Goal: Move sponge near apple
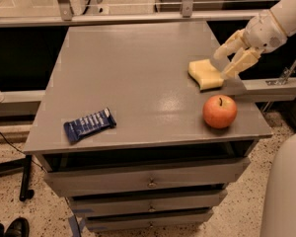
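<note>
Three items on grey cabinet top, blue snack packet at 8 o'clock by front edge, apple at 4 o'clock, sponge flat at apple's 11 o'clock, near but apart, gripper at sponge's 2 o'clock, jaws released, spread, grasping nothing

A grey cabinet with a flat matte top and three shallow knobbed drawers stands on a speckled terrazzo floor. Behind it a pale metal rail runs under glass panels, with dark recesses below. Soft overhead light sheens the top. The gripper hangs over its right edge, fingers spread.
</note>
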Tool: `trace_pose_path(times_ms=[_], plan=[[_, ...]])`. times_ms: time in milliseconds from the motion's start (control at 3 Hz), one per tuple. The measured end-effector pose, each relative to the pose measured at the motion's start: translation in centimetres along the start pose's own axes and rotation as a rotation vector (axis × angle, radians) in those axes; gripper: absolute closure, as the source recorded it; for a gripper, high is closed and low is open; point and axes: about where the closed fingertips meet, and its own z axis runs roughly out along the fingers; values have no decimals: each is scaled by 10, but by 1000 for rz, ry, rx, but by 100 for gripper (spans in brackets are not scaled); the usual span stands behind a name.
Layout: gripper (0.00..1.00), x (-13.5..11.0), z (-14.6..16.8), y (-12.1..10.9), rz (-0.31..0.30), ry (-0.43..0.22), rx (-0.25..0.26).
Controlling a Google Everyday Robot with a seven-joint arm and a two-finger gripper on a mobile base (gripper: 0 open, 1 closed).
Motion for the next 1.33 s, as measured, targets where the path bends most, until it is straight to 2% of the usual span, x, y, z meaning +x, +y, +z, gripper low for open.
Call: trace_pose_path(times_ms=[333,667,1000,1333], plan=[[0,-7,4,-4,-18,-16,-6],[0,-15,7,-10,-38,-31,-3],[0,-26,1,-20,-16,-121,61],[0,-32,-25,-22,64,-240,182]])
